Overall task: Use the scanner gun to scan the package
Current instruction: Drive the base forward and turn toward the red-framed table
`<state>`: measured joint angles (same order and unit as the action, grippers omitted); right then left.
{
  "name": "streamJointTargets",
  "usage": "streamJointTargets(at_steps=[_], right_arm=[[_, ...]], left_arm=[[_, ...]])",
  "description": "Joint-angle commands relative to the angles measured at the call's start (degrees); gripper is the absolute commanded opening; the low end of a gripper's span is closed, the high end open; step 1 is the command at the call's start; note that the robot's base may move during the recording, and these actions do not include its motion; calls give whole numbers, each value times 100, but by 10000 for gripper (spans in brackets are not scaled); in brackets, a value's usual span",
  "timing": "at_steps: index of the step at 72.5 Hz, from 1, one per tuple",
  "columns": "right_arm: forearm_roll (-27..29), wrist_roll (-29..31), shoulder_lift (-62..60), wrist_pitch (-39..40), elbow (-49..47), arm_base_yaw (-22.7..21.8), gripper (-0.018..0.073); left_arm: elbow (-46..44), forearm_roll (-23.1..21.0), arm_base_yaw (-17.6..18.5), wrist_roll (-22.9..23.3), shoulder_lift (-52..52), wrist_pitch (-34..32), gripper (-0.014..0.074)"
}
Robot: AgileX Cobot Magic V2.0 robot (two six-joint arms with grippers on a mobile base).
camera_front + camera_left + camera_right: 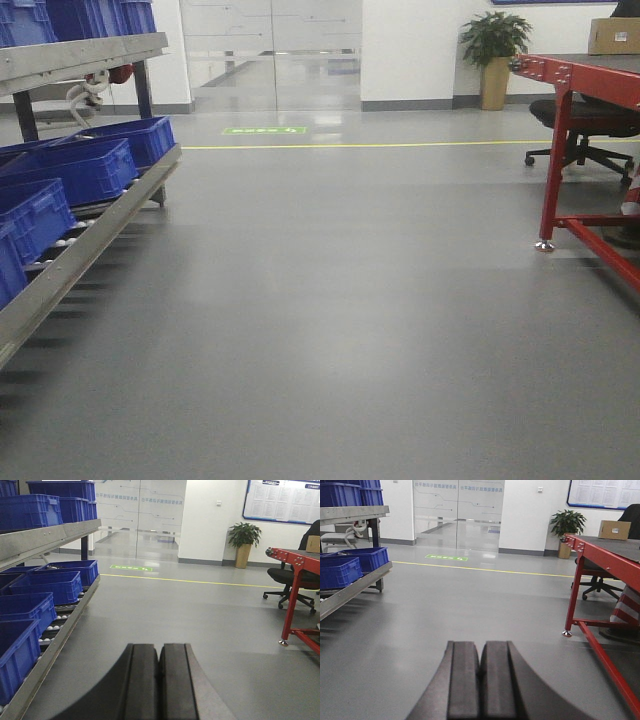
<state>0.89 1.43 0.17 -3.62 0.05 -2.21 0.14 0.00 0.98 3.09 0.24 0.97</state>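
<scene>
A cardboard box sits on the red table.

The floor looks smooth and glossy, the crates plastic, the table painted metal, the box seemingly cardboard.
</scene>
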Motion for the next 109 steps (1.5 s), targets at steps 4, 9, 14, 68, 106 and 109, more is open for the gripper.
streamJointTargets(at_steps=[4, 9, 14, 68, 106, 109], right_arm=[[12, -22, -17, 109, -5, -15, -153], [12, -22, -17, 109, -5, -15, -153], [12, -22, -17, 109, -5, -15, -153], [12, -22, -17, 109, -5, -15, -153], [12, -22, -17, 109, -5, -15, -153], [12, -22, -17, 109, -5, -15, -153]], left_arm=[[-14, 0, 36, -2, -24, -97, -111], [-14, 0, 36, -2, -24, -97, -111], [-14, 0, 36, -2, -24, -97, -111], [-14, 0, 36, -2, -24, -97, -111], [-14, 0, 36, -2, -24, -97, -111], [-14, 0, 36, -2, -24, -97, -111]])
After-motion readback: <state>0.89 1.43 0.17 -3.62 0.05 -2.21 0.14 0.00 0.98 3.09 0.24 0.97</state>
